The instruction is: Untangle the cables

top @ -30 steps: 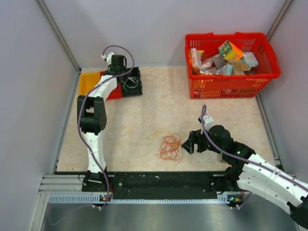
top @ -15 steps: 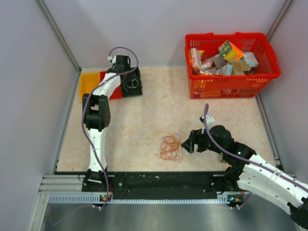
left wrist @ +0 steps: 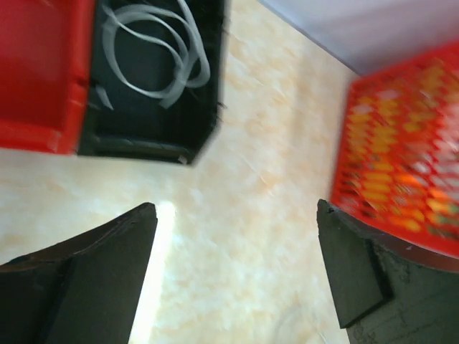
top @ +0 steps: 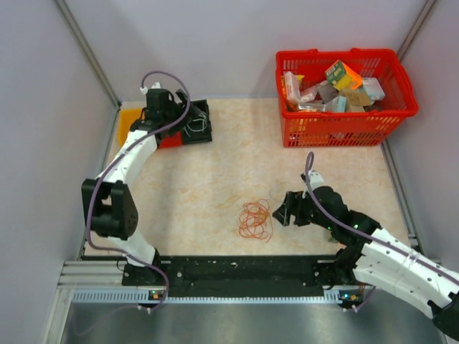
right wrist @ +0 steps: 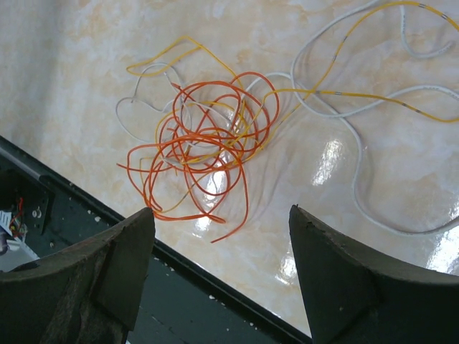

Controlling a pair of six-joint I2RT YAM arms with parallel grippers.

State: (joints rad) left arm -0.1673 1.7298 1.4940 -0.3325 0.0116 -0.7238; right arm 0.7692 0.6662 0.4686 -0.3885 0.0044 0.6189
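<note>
Our right end effector (right wrist: pixel 221 211) hangs wide open and empty just beside the cables (right wrist: pixel 208 143), snarled on the table (top: pixel 215 172). If we pinch several strands at once, the knot could tighten. Our left end effector (left wrist: pixel 235 208) is open and empty too.

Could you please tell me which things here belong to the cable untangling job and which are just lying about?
Belong to the job:
- tangled orange, yellow and white cables on the table
- white cable, lying in the black tray

Just lying about:
- red basket at the far right
- boxes piled inside it
</note>
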